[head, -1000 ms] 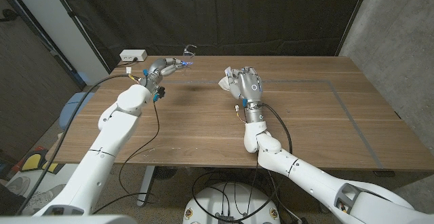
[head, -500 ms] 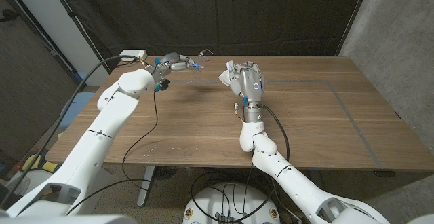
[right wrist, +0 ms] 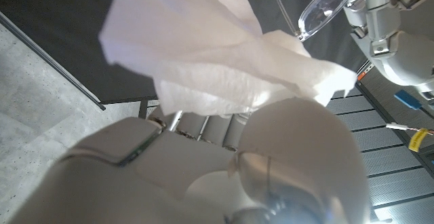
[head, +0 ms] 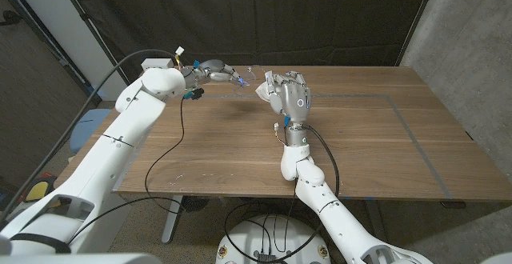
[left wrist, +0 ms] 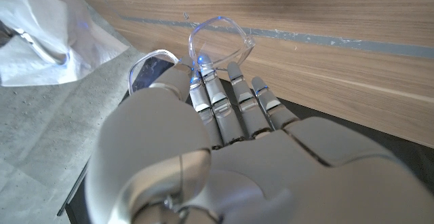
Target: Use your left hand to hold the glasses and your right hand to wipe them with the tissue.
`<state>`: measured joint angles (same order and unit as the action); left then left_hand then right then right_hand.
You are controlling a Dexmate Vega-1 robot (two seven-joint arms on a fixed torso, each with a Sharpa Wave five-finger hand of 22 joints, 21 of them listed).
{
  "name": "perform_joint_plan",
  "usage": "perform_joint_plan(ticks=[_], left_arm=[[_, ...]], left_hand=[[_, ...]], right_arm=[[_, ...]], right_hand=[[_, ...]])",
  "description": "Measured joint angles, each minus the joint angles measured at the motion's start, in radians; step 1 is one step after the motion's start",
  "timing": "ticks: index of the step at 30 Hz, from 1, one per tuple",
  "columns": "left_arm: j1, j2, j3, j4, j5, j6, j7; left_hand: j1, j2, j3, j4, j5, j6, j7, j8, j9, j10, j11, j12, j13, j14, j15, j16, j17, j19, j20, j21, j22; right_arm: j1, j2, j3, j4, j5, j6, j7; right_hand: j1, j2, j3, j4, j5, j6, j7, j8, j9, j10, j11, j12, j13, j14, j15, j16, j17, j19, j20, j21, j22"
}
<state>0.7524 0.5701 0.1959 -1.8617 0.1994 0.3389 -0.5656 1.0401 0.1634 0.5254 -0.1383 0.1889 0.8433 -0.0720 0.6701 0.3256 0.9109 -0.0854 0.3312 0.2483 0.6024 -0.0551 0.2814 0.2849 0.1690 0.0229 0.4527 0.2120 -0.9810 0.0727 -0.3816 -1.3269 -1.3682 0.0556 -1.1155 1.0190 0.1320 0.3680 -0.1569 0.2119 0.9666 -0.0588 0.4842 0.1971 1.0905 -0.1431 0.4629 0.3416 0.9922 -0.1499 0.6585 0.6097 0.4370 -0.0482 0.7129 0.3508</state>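
The clear glasses [left wrist: 215, 39] are pinched in the left hand [head: 214, 72], raised over the table's far left part. Just to their right, the right hand [head: 290, 94] grips the white tissue [right wrist: 217, 68], nearly touching a lens. The wooden table [head: 384, 144] lies bare toward its right and near edges; a black curtain [head: 320, 16] hangs behind.
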Motion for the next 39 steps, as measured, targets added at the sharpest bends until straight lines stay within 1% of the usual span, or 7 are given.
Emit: perform_joint_plan(ticks=[5, 6, 10, 15, 17, 23, 39], left_arm=[[-0.036, 0.004, 0.021, 0.016, 0.004, 0.0, -0.018], [-0.047, 0.004, 0.027, 0.023, 0.011, 0.001, -0.071], [-0.075, 0.002, 0.041, 0.044, 0.015, 0.002, -0.116], [-0.108, -0.008, 0.057, 0.078, 0.015, 0.002, -0.116], [-0.125, -0.015, 0.064, 0.099, 0.01, 0.002, -0.183], [-0.161, -0.03, 0.078, 0.144, 0.0, -0.003, -0.225], [-0.227, -0.051, 0.117, 0.217, 0.008, -0.017, -0.313]], left_hand=[[0.005, 0.0, -0.004, -0.004, 0.0, 0.002, 0.005, 0.001, 0.002, 0.004, 0.004, 0.001, 0.001, 0.005, -0.002, 0.007, 0.01, 0.0, 0.0, 0.008, 0.0], [0.005, 0.0, -0.004, -0.004, 0.0, 0.002, 0.005, 0.001, 0.002, 0.005, 0.005, 0.001, 0.001, 0.005, -0.002, 0.011, 0.01, 0.0, 0.0, 0.008, 0.0], [0.005, 0.0, -0.008, -0.008, 0.0, 0.005, 0.009, 0.001, 0.003, 0.005, 0.005, 0.006, 0.001, 0.007, -0.004, 0.013, 0.018, 0.0, 0.0, 0.008, 0.0], [0.005, 0.0, -0.008, -0.008, 0.0, 0.003, 0.01, 0.001, 0.003, 0.005, 0.005, 0.009, 0.0, 0.012, -0.002, 0.019, 0.024, 0.0, 0.0, 0.014, 0.004], [0.005, 0.0, -0.008, -0.008, 0.0, 0.003, 0.011, 0.001, 0.004, 0.005, 0.005, 0.009, 0.0, 0.012, -0.002, 0.019, 0.024, 0.0, 0.0, 0.015, 0.005], [0.005, 0.0, -0.008, -0.008, 0.004, 0.001, 0.013, 0.002, 0.008, 0.011, 0.011, 0.013, 0.0, 0.016, 0.001, 0.027, 0.033, 0.0, 0.0, 0.015, 0.005], [0.02, 0.004, -0.008, -0.008, 0.007, -0.006, 0.019, 0.003, 0.031, 0.014, 0.014, 0.013, 0.005, 0.021, -0.004, 0.036, 0.042, 0.0, 0.0, 0.022, 0.009]], right_arm=[[-0.004, 0.009, 0.008, -0.001, -0.042, 0.009, 0.0], [-0.016, 0.03, 0.027, -0.01, -0.052, 0.01, -0.001], [-0.027, 0.044, 0.039, -0.02, -0.073, 0.01, -0.001], [-0.027, 0.044, 0.039, -0.02, -0.092, 0.01, -0.001], [-0.037, 0.059, 0.047, -0.033, -0.101, 0.01, -0.002], [-0.036, 0.06, 0.046, -0.033, -0.118, 0.009, -0.002], [0.001, 0.05, 0.019, -0.001, -0.136, 0.03, -0.002]], right_hand=[[0.005, -0.005, -0.007, 0.001, 0.0, 0.0, 0.0, 0.01, -0.001, 0.002, -0.002, 0.0, -0.002, 0.002, -0.002, 0.005, 0.01, -0.006, 0.006, 0.005, 0.004], [0.005, -0.005, -0.007, 0.001, 0.0, 0.0, 0.0, 0.01, -0.001, 0.006, 0.001, 0.0, -0.003, 0.004, -0.004, 0.008, 0.013, -0.006, 0.005, 0.008, 0.004], [0.013, -0.013, -0.015, -0.001, 0.0, 0.005, 0.005, 0.016, -0.004, 0.017, 0.002, 0.0, -0.008, 0.013, -0.006, 0.022, 0.029, -0.01, 0.001, 0.016, 0.009], [0.026, -0.026, -0.036, -0.003, 0.0, 0.016, 0.008, 0.016, -0.009, 0.024, -0.002, -0.015, -0.016, 0.03, -0.016, 0.061, 0.071, -0.021, 0.005, 0.039, 0.018], [0.031, -0.032, -0.044, -0.005, 0.0, 0.026, 0.007, 0.016, -0.009, 0.033, -0.001, -0.022, -0.023, 0.031, -0.016, 0.085, 0.099, -0.024, 0.001, 0.051, 0.025], [0.042, -0.042, -0.058, -0.003, 0.0, 0.061, -0.008, 0.007, -0.012, 0.042, 0.001, -0.031, -0.031, 0.031, -0.016, 0.117, 0.15, -0.031, 0.005, 0.072, 0.037], [0.061, -0.024, -0.076, 0.004, 0.0, 0.066, -0.006, -0.017, -0.014, 0.041, 0.002, -0.049, -0.028, 0.001, -0.005, 0.135, 0.194, -0.052, 0.005, 0.107, 0.055]])
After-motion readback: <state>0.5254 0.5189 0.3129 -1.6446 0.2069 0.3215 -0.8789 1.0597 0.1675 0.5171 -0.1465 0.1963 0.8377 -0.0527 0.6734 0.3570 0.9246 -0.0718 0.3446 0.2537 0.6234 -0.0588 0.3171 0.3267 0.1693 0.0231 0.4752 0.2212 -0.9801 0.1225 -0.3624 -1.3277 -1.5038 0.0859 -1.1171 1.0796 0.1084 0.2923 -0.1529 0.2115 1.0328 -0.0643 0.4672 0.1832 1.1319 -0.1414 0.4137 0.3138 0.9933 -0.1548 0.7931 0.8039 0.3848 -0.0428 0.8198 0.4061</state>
